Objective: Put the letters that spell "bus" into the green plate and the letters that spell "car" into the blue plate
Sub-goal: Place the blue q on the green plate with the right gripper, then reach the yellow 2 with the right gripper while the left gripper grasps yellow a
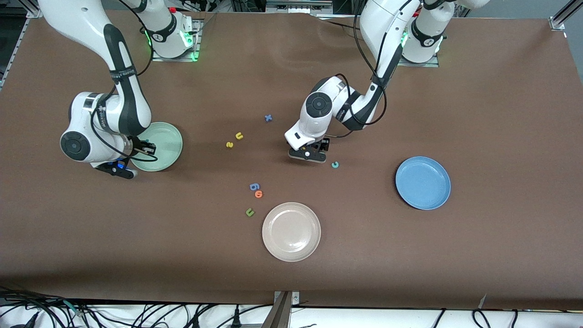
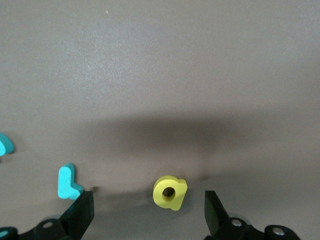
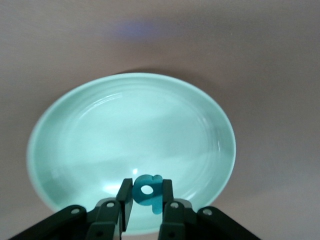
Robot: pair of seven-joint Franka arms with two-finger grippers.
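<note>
While the front view shows both arms at work, the right end effector [image 1: 145, 148] hangs over the round pale mint-green plate [image 1: 169, 136] toward the right arm's end of the desk, and the left end effector [image 1: 309, 154] is low over the middle of the brown desk [image 1: 492, 114]. Just beside it lies a tiny teal foam c [image 1: 335, 165]; the round mid-blue plate [image 1: 423, 182] sits well apart, toward the left arm's end. A small yellow foam u [image 1: 238, 135] and yellow foam s [image 1: 229, 144] wait near the middle.

From the left wrist view, the left fingers stand wide apart, straddling a small yellow foam a [image 2: 169, 192] lying flat on the desk; a thin teal foam r [image 2: 68, 182] lies just outside one finger.

From the right wrist view, the right fingers are clamped on a small teal foam b [image 3: 147, 190] above the green plate's near rim.

These letters look light, soft and squashy, so a gentle pinch across the flat sides should do.
</note>
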